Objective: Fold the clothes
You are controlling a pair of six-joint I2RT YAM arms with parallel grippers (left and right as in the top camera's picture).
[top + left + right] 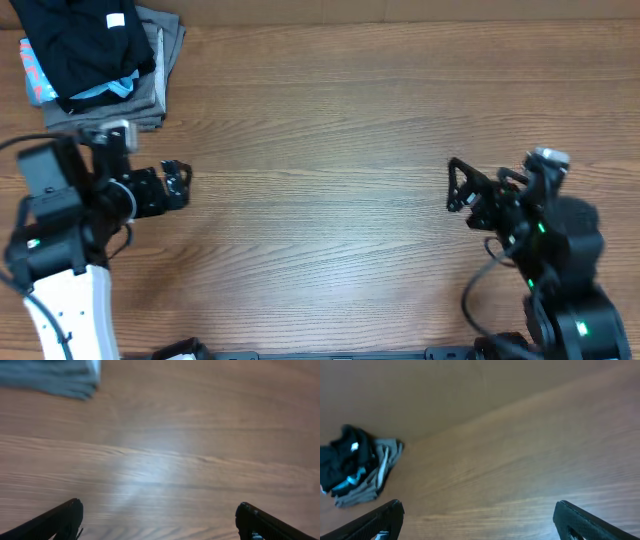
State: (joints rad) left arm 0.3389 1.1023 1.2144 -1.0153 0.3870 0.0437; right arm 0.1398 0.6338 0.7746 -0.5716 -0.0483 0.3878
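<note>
Wood-grain worktop, seen from its near edge, where two robot arms are stationed. On the near left, the left end effector has its fingers spread wide apart and grips nothing. On the near right, the right end effector is just as wide open and holds nothing. The two point toward each other and are well apart. Farther back, in the far left corner, the black T-shirt lies folded on top of a pile, its small white neck tag showing. A light blue shirt peeks out beneath it at the left. A grey garment forms the bottom layer. Neither end effector touches the pile.
</note>
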